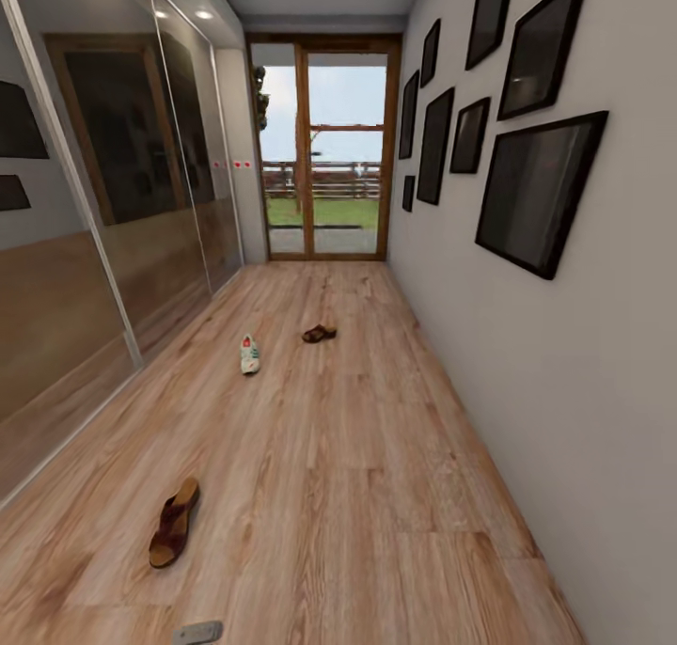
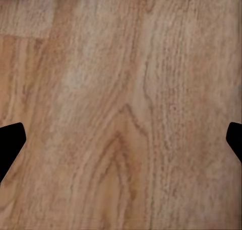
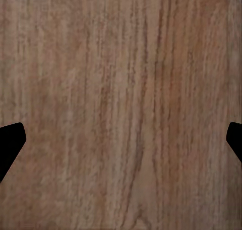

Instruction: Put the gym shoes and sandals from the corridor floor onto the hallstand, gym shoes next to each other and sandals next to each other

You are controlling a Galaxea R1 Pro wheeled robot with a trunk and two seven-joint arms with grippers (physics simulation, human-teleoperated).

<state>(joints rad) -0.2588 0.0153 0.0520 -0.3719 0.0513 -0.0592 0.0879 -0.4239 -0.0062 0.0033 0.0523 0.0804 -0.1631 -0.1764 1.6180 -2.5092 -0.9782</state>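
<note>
Wood-plank corridor floor point(image 1: 376, 495) carries a near sandal point(image 1: 174, 523), a far sandal point(image 1: 319, 334) and one gym shoe point(image 1: 249, 353); your left fingers point(image 2: 11, 144) and right fingers point(image 3: 11, 144) are spread wide, holding nothing.

Mirrored wardrobe doors point(image 1: 113, 212), black picture frames point(image 1: 538, 192), glazed door point(image 1: 324, 151)

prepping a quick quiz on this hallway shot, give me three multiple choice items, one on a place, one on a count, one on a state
1. Where is the gym shoe?
A) on the floor B) on a shelf C) in a tool
2. How many sandals show?
A) none B) two C) four
3. How is the left tool?
A) shut on a sandal B) shut empty C) open, empty

A: it lies on the planks.
B: a near sandal and a far sandal.
C: its fingers stand wide apart over bare wood.
</note>
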